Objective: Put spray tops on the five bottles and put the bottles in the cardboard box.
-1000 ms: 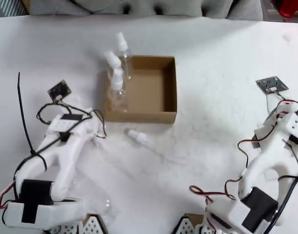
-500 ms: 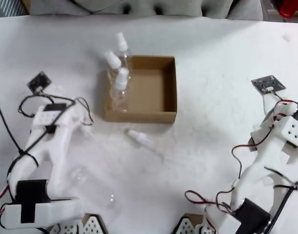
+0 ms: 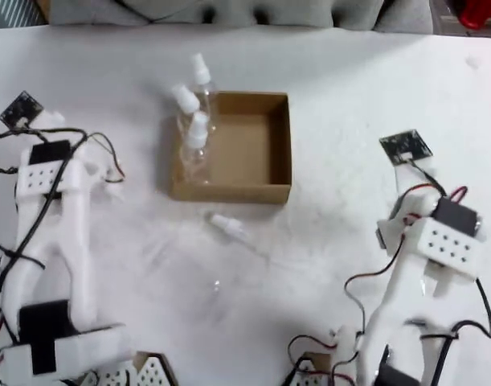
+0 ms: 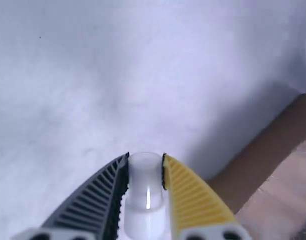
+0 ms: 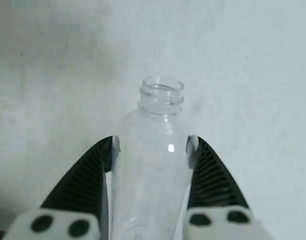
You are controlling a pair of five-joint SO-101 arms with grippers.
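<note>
1. Left arm [image 3: 71, 241] — stretched straight forward on the left side.
2. Left gripper [image 4: 145, 167]: fingers clamped on a spray top [image 4: 144, 195].
3. Right arm [image 3: 402, 289] — angled forward on the right side.
4. Right gripper [image 5: 151, 145]: fingers pressed against both sides of a bottle [image 5: 153, 170], its open neck past the tips.

Bright even light, soft shadows, table [image 3: 349, 80] washed out, glint on bottle [image 5: 151, 160]
</note>
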